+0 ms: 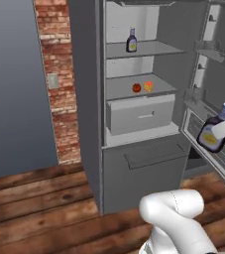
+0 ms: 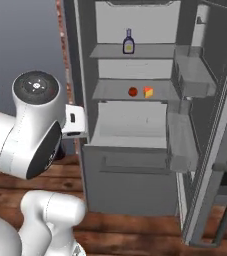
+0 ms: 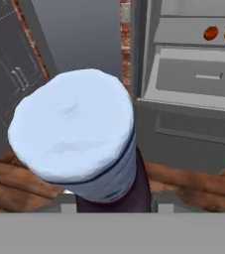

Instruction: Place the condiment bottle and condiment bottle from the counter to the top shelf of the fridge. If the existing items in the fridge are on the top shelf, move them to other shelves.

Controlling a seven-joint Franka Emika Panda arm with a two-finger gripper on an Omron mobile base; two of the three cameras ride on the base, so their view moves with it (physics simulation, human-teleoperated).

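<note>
Two condiment bottles are in play: one [image 1: 131, 40] stands upright on the fridge's [image 1: 86, 74] top shelf [image 1: 153, 48], the other [image 1: 214, 131] is pinched, tilted, in the gripper [image 1: 222, 130] beside the open fridge door [image 1: 223, 74]. One shelf lower [image 1: 158, 85], a red tomato [image 1: 137, 88] and a cheese wedge [image 1: 148, 86] sit just beside each other, above the drawer [image 1: 140, 114].

The white arm reaches right at mid height, its tool [image 1: 218, 133] clamped on a bottle [image 1: 214, 130].
</note>
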